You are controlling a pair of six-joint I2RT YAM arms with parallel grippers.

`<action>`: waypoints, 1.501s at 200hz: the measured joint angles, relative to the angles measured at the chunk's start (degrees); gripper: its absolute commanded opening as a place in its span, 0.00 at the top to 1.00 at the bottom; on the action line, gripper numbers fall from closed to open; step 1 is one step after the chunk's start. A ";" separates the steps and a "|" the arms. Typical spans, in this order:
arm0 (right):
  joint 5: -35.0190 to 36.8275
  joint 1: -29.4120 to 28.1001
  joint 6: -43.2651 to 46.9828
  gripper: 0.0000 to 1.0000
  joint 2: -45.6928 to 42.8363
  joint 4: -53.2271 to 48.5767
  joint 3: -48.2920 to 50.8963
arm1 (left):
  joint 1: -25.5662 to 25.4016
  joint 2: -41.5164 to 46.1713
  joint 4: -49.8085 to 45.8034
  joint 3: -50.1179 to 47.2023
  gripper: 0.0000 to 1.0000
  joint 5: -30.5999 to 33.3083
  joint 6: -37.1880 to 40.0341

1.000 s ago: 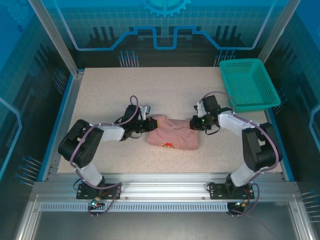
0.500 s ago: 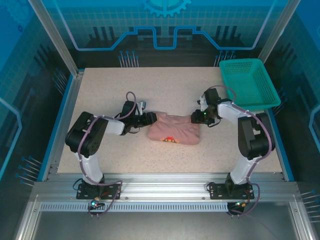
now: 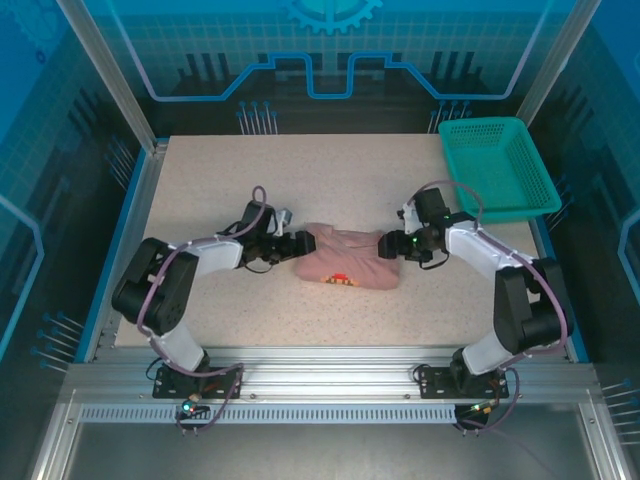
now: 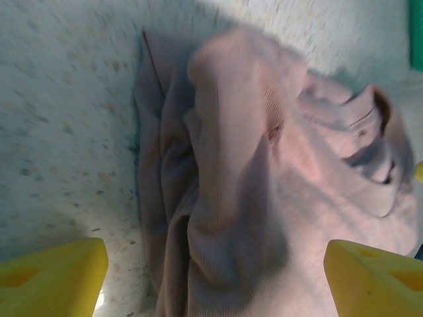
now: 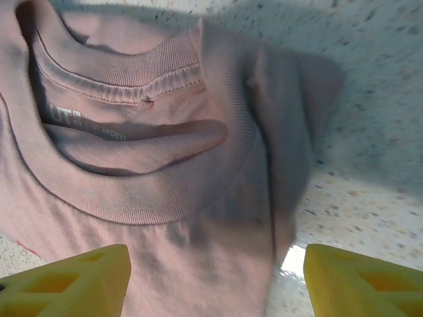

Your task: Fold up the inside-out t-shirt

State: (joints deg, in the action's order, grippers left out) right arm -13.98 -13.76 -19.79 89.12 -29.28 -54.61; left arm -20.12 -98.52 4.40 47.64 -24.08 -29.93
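Right-side-out t-shirt (image 3: 345, 262) lies bunched between both grippers. Left gripper (image 3: 303, 242) at its left edge, fingers (image 4: 53, 274) spread wide, cloth loose between them. Right gripper (image 3: 386, 246) at collar (image 5: 119, 86) end, likewise spread. Shirt mid-table (image 3: 330, 180); teal basket (image 3: 497, 170) at far right corner.

The t-shirt (image 4: 264, 198) is blurred and runs off the lower edge in the left wrist view. Seen from overhead, its printed mark (image 3: 341, 280) is too small to read.

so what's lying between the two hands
The pink t-shirt, bunched on the table: left hand at one end, right hand at the other, seen in the top view.
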 measured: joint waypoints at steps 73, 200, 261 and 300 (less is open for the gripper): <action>-1.14 -0.85 -3.37 0.43 5.84 7.78 4.35 | -4.09 -7.85 2.23 6.27 0.47 -2.86 -0.94; 2.05 -0.33 -1.51 0.31 1.16 3.19 -5.11 | 11.63 -8.74 -13.84 16.55 1.00 -4.11 11.80; 3.08 -0.33 0.79 0.31 0.48 0.59 -9.60 | 32.50 -19.50 -34.34 46.66 0.98 10.32 30.01; 5.86 -0.33 2.16 0.28 0.48 -0.87 -9.57 | 37.97 -29.81 -42.34 61.40 0.39 21.92 33.83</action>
State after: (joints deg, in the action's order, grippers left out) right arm -8.12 -14.09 -17.63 89.60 -30.15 -64.18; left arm 17.85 -128.33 -37.93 109.03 -2.15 3.90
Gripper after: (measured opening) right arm 0.711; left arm 0.487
